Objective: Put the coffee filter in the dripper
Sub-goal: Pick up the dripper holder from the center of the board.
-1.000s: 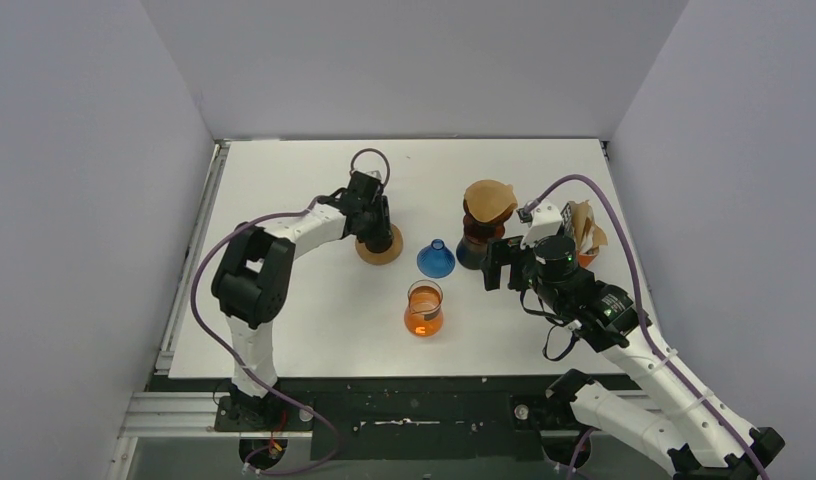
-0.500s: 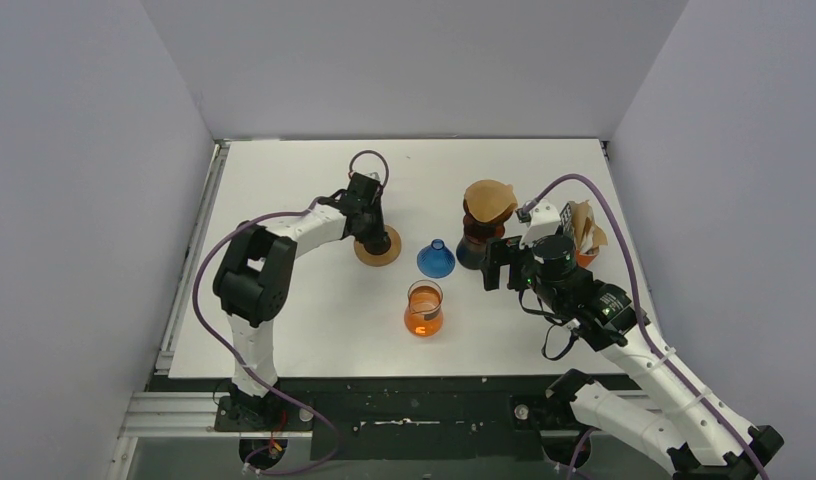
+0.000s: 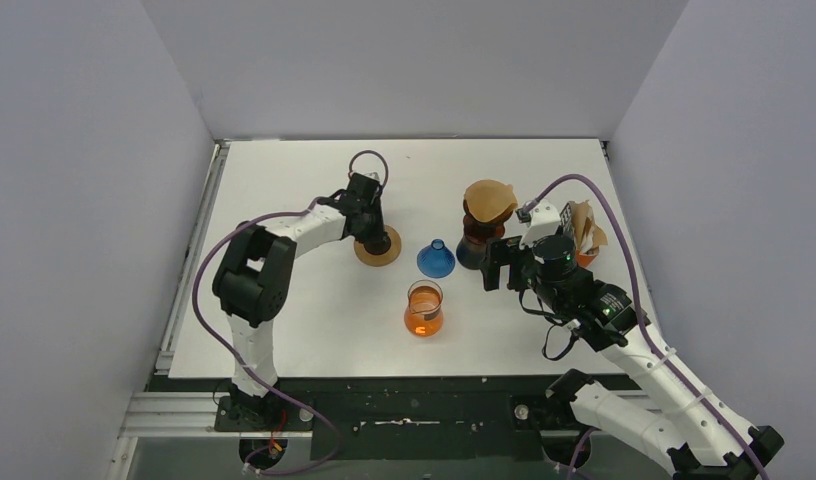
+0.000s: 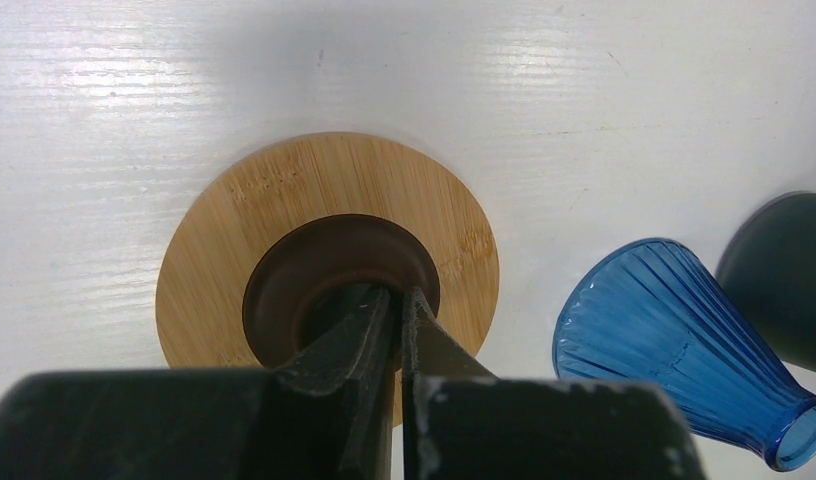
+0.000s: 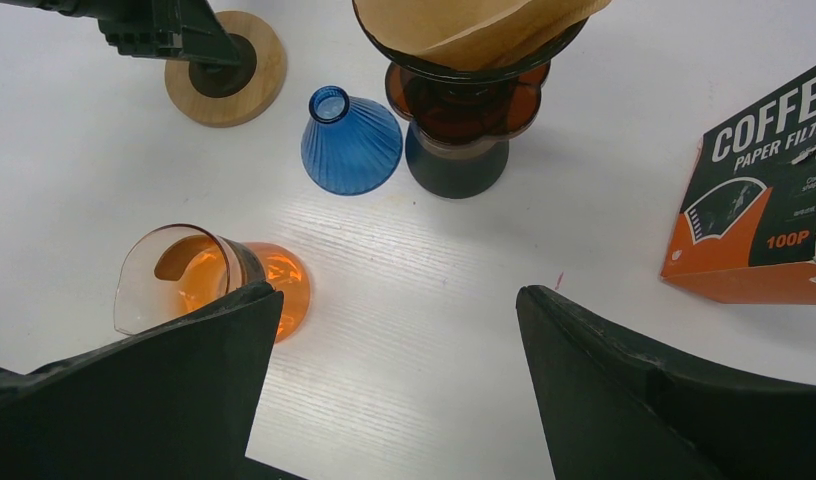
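Note:
A brown paper coffee filter (image 3: 489,198) (image 5: 474,25) sits opened in the amber dripper (image 5: 464,100), which stands on a dark base. My right gripper (image 5: 394,330) (image 3: 494,265) hovers open just in front of it, with nothing between its fingers. To the left lies a round wooden disc (image 4: 234,220) (image 3: 379,250) with a dark brown ring (image 4: 284,280) at its centre. My left gripper (image 4: 402,300) is shut over that ring, both fingertips within its outline.
A blue ribbed glass cone (image 3: 436,259) (image 5: 350,140) stands mouth-down between the disc and the dripper. An orange glass flask (image 3: 424,310) (image 5: 214,275) is nearer the arms. An orange and black filter box (image 3: 587,235) (image 5: 764,200) stands at the right.
My left gripper has closed onto the brown ring of the wooden disc. The right arm and the dripper with its filter have not moved.

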`<state>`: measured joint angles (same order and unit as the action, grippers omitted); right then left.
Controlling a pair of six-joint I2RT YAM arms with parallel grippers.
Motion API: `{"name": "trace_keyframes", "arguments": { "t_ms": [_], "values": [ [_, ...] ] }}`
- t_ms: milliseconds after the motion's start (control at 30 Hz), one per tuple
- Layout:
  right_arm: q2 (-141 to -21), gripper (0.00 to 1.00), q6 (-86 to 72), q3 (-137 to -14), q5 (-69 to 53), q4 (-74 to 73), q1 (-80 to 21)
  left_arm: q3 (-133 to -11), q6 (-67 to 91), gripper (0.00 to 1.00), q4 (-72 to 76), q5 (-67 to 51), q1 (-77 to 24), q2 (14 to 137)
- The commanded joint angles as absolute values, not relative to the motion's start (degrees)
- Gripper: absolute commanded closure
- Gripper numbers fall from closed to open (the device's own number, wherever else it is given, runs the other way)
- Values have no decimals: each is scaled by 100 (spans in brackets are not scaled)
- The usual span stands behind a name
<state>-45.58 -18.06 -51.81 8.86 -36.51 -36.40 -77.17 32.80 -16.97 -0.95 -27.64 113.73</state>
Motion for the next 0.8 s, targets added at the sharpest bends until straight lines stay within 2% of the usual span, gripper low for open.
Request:
{"name": "trace_keyframes", "arguments": {
  "t_ms": [0, 433, 767],
  "values": [
    [-4481, 8, -1830, -5366, 808, -3444, -3608, -7661, 3297, 100, -1443, -256, -2760, 11023],
    [-4515, 8, -1961, -5601, 580, -3409, -3612, -7505, 3357, 100, -1474, -124, -2751, 10272],
    [-4759, 10, -2212, -5786, 48, -2930, -3608, -7180, 3394, 100, -1311, -267, -2695, 9183]
  ]
}}
